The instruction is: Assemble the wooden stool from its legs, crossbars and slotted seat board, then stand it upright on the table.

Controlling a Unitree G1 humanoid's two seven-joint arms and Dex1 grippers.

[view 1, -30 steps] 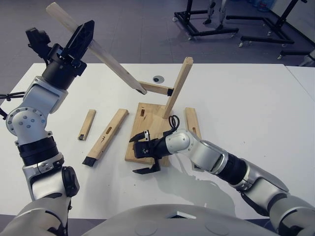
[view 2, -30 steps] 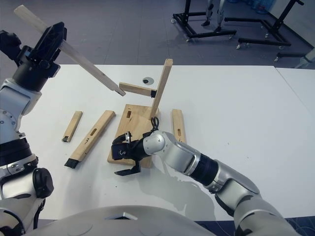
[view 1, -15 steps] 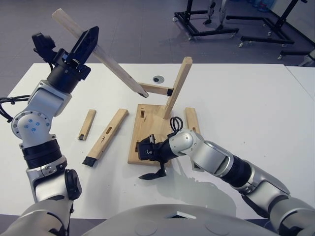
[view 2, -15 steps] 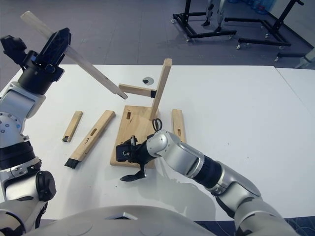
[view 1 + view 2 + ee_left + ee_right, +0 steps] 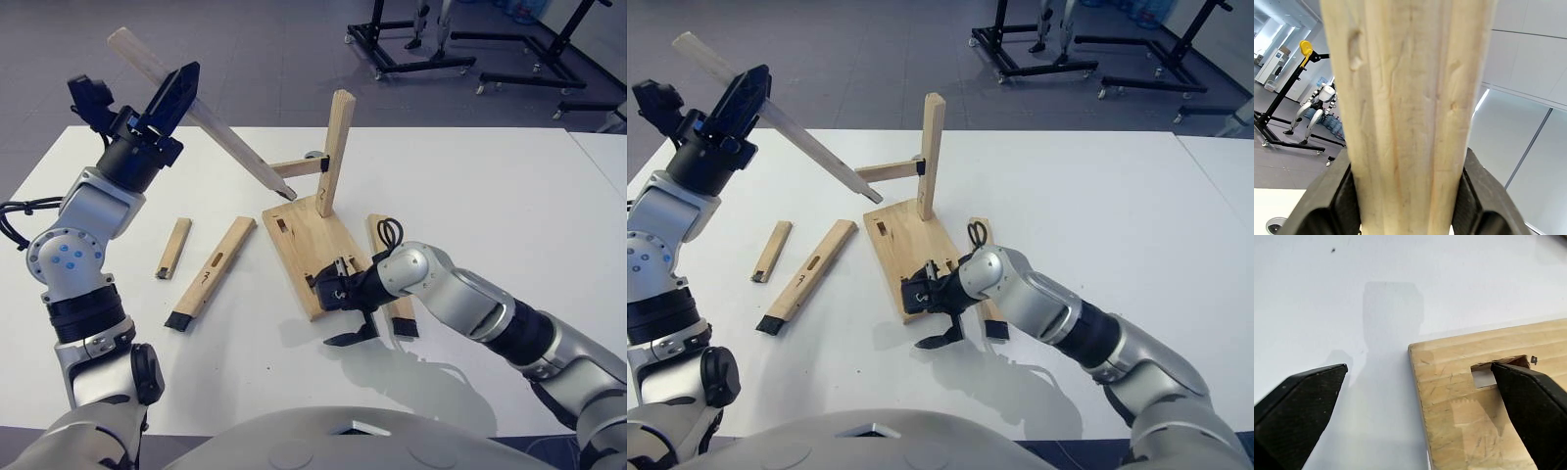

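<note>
My left gripper (image 5: 168, 96) is raised over the table's left side, shut on a long wooden leg (image 5: 235, 147) whose lower tip hangs just above the far corner of the slotted seat board (image 5: 312, 245). The left wrist view shows that leg (image 5: 1410, 98) clamped between the fingers (image 5: 1332, 205). One leg (image 5: 336, 147) stands upright in the board, and a crossbar (image 5: 294, 166) sticks out of it sideways. My right gripper (image 5: 343, 313) is open at the board's near end. One of its fingertips (image 5: 1528, 396) rests at a slot in the board (image 5: 1464, 382).
Left of the board a slotted leg (image 5: 211, 269) and a short crossbar (image 5: 174, 247) lie flat on the white table (image 5: 509, 196). Another leg (image 5: 389, 257) lies right of the board, partly under my right arm. Black wheeled frames (image 5: 431, 44) stand on the floor beyond.
The seat board has swung round on the table, its near end going right along with my right gripper. The standing leg is now more upright. My left arm has shifted only slightly.
</note>
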